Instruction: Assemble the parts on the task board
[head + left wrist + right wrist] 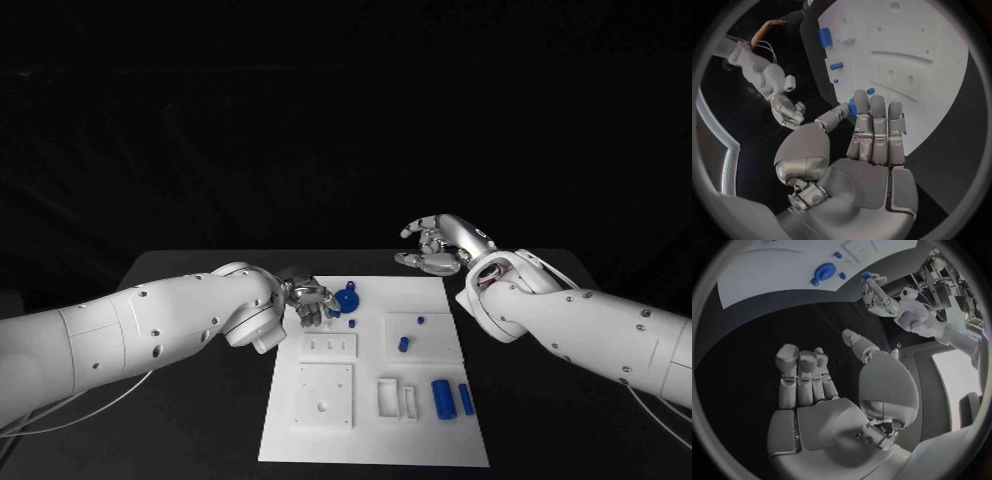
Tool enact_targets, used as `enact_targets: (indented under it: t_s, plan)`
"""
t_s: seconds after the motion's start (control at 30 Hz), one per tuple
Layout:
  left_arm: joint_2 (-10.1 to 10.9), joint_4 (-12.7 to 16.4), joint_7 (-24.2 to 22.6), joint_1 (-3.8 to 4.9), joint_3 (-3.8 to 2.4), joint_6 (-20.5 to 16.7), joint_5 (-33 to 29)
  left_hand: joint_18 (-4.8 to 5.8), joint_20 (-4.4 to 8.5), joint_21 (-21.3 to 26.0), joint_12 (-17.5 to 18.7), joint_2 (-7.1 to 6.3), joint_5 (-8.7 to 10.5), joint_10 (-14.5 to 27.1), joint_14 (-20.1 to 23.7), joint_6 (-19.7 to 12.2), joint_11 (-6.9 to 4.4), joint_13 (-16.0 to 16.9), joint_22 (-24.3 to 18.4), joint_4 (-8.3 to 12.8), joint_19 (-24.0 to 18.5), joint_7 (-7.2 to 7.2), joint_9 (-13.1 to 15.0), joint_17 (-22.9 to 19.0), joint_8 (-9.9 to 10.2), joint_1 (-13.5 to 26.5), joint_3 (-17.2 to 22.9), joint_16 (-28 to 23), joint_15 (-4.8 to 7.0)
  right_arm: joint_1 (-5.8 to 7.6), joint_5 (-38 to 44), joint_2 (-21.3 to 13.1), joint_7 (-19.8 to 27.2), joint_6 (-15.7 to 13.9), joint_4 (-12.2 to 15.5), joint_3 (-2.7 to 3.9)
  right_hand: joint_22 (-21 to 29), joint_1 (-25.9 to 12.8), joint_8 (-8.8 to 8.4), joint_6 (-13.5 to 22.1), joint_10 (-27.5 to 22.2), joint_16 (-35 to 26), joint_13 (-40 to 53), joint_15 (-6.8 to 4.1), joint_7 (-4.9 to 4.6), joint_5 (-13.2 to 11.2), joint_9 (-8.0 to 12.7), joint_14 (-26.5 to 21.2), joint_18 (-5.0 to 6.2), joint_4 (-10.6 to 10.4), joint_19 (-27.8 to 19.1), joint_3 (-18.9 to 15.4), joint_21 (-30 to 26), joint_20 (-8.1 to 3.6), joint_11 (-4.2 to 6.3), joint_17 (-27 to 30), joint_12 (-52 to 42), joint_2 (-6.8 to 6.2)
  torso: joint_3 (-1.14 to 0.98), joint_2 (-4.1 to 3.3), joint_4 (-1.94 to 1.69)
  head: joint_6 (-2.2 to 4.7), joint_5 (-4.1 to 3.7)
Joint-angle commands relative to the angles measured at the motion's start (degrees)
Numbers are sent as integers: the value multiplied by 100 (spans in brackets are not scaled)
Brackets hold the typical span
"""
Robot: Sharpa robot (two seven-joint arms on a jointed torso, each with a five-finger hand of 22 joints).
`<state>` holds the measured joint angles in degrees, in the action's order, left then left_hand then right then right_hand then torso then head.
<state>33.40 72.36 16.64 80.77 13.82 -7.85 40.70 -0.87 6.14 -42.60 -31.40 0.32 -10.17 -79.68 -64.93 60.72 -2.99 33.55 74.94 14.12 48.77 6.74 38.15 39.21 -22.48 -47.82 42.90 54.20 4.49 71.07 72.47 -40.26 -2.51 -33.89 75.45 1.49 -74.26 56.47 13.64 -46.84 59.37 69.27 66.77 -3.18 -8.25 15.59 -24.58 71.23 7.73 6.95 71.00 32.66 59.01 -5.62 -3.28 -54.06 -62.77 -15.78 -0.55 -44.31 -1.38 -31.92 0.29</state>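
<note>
The left hand (304,297) pinched a small blue part (330,311) over the board (368,440). The right hand (440,244) hovered beyond the board's far edge, fingers apart, holding nothing.

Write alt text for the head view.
A white task board lies on a black table with blue parts on it. The left hand is over its far left corner; the right hand hovers beyond its far edge, holding nothing.
</note>
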Motion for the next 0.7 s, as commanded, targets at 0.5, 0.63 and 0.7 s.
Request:
enact_targets:
  t_s: [0.5, 0.63, 0.7]
  plan:
    - [-159, -102, 511, -359, -4, 214, 1782, 0, 517, -329, -345, -36, -439, -230, -214, 673, -226, 180, 105, 26, 279, -600, 708, 11, -15, -43, 3, 359, 143, 206, -660, 92, 101, -39, -308, 78, 1, 15, 47, 140, -39, -48, -45, -12, -138, 93, -16, -29, 727, -54, -24, -85, -53, -8, 21, 8, -15, 63, 5, -15, -18, -138, -21]
    - [-168, -129, 529, -421, -5, 164, 1722, -18, 570, -443, -508, -45, -825, -262, -260, 746, -266, 256, 127, 96, 396, -638, 847, 34, -18, 30, -13, 530, 203, 209, -656, 105, 98, -33, -312, 81, 0, 7, 52, 137, -38, -49, -53, -13, -137, 91, -19, -26, 727, -66, -23, -101, -55, -7, 22, 7, -19, 67, 11, -16, -12, -162, -31]
    - [-166, -139, 521, -443, -5, 165, 1678, -19, 579, -462, -547, -44, -839, -258, -259, 756, -273, 272, 127, 103, 402, -644, 882, 36, -13, 44, -11, 567, 215, 209, -656, 109, 94, -34, -311, 82, -1, 6, 52, 137, -38, -49, -54, -13, -137, 90, -19, -26, 727, -68, -23, -103, -56, -6, 22, 7, -19, 68, 16, -14, -11, -180, -38]
